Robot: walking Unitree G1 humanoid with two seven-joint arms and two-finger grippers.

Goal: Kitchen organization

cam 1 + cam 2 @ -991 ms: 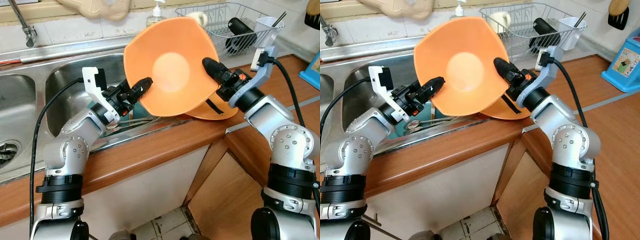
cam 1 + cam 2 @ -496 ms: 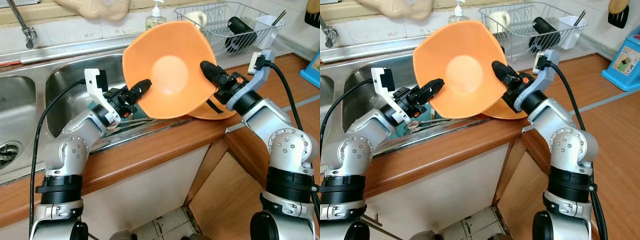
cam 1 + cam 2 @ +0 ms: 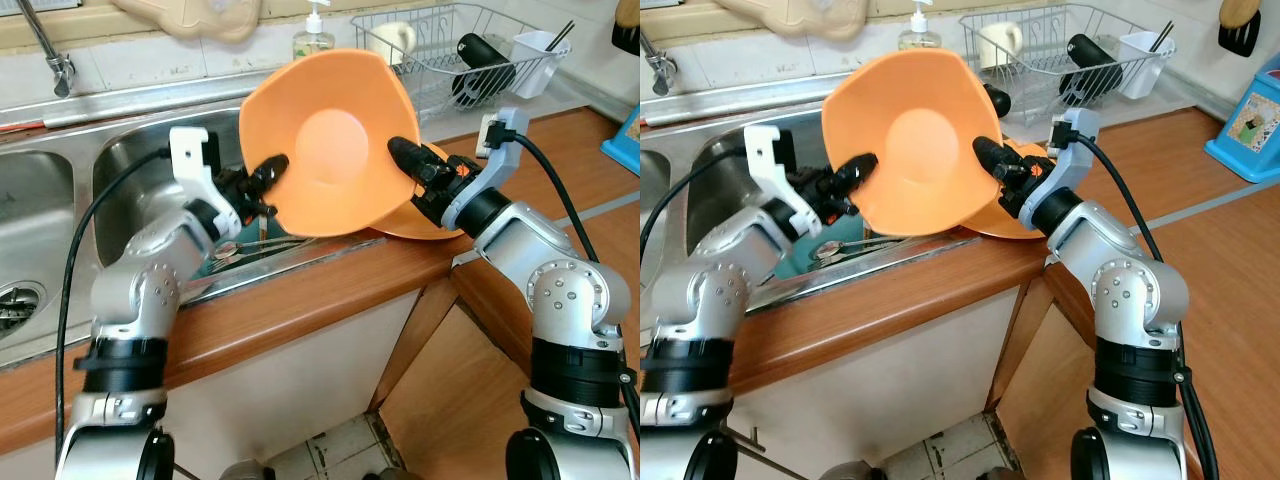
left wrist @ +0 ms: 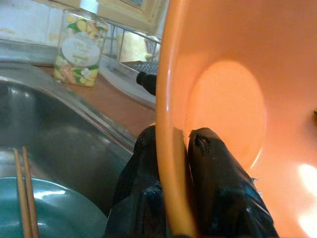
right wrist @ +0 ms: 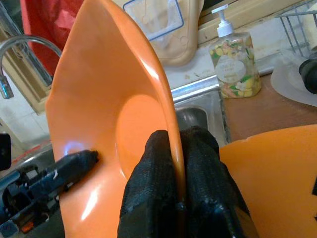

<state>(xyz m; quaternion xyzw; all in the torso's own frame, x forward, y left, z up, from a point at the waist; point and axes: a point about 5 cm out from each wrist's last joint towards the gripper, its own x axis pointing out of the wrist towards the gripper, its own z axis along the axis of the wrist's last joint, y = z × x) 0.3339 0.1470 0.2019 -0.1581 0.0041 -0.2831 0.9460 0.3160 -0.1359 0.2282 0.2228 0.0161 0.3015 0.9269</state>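
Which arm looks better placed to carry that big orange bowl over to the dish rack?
Probably the right. Both grippers, left and right, pinch the orange bowl's rim, but the right arm is on the dish rack's side.

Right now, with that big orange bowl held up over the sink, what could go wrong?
Each hand, left and right, pinches only the thin rim of the orange bowl, so it might slip and drop onto the teal plate and chopsticks below. It could also knock the second orange bowl beside it.
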